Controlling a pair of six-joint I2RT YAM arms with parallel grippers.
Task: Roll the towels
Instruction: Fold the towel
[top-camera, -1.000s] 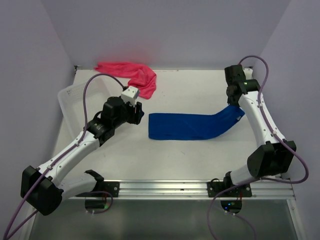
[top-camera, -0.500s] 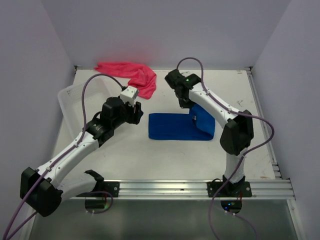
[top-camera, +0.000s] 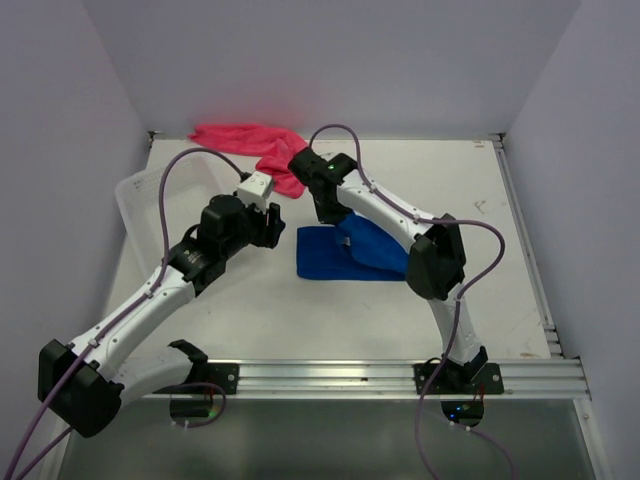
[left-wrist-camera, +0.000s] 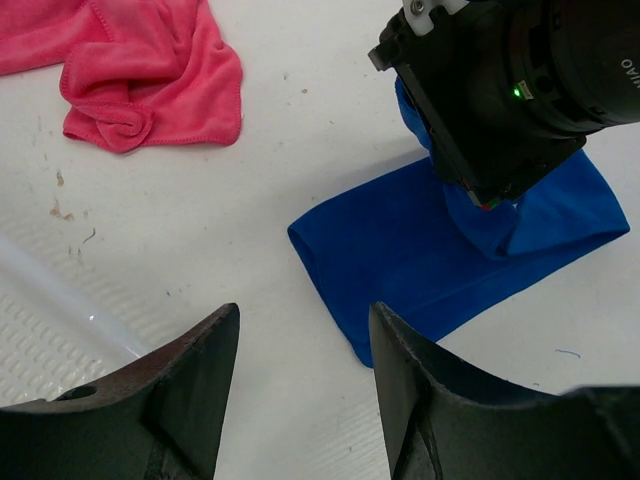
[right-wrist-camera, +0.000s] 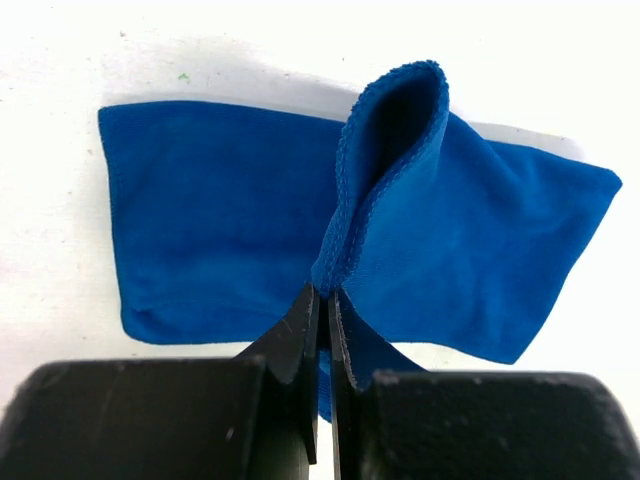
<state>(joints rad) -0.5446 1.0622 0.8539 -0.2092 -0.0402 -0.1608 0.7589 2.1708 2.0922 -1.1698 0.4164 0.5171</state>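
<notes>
One blue towel (right-wrist-camera: 220, 220) | edge pinched in right gripper (right-wrist-camera: 322, 297), fold lifted | left gripper (left-wrist-camera: 300, 335) wide, near its left end

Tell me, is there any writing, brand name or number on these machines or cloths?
White letters on the black wrist housing of the right arm: cut off at the picture's edge, unreadable.
On the royal blue cloth towel, the pink-red cloth towel and the white slotted plastic basket: no writing visible.
</notes>
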